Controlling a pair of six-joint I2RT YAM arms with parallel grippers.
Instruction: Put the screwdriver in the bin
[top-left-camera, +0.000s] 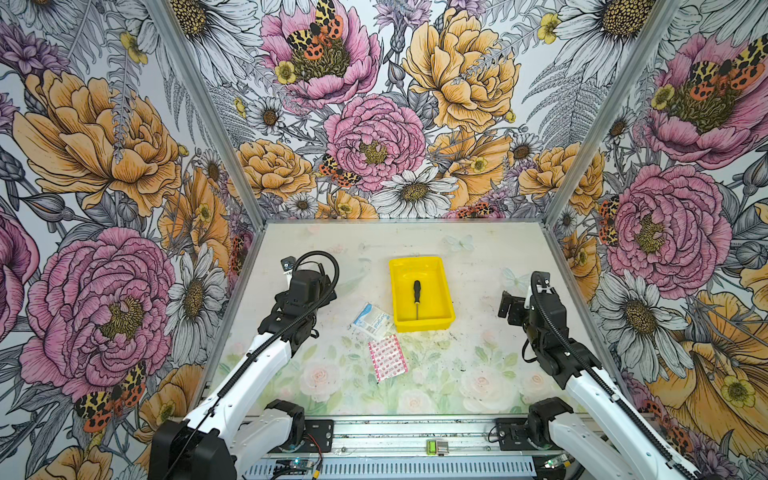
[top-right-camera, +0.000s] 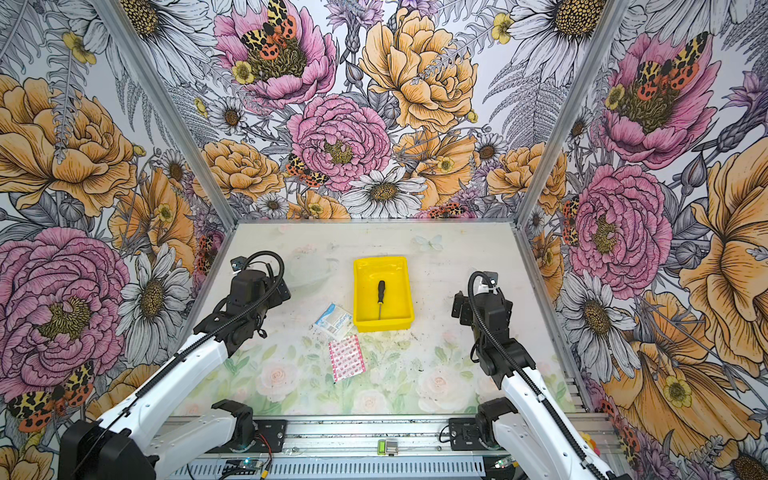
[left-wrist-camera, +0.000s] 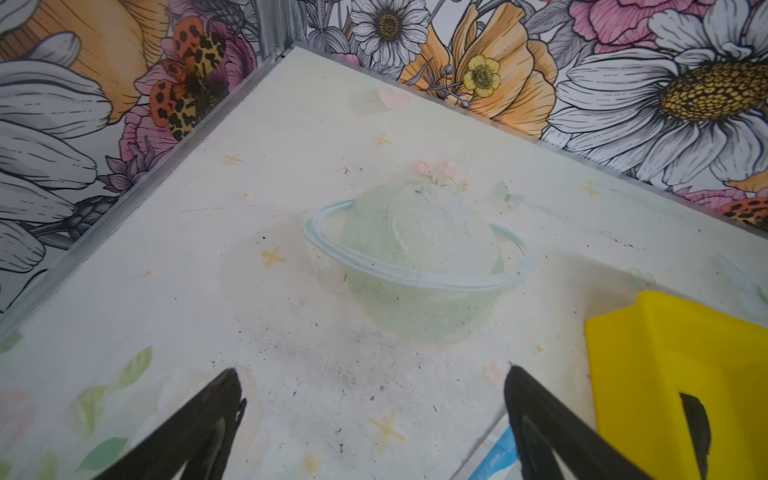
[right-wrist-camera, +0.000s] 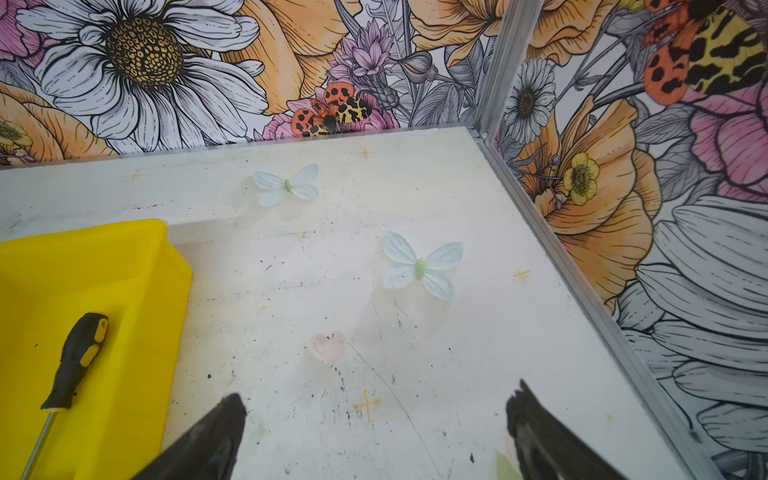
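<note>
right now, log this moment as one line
screwdriver: lying in bin | left gripper: open, empty, clear of bin | right gripper: open, empty, clear of bin | task: looks done

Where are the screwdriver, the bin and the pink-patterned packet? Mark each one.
screwdriver (top-left-camera: 417, 296): in a top view, on its black handle.
bin (top-left-camera: 435, 297): in a top view, on its bare yellow floor.
pink-patterned packet (top-left-camera: 387, 358): in a top view, on its middle.

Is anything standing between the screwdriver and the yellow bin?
Nothing visible does: the screwdriver already lies inside the bin. The blue-white packet and the pink-patterned packet lie outside it.
</note>
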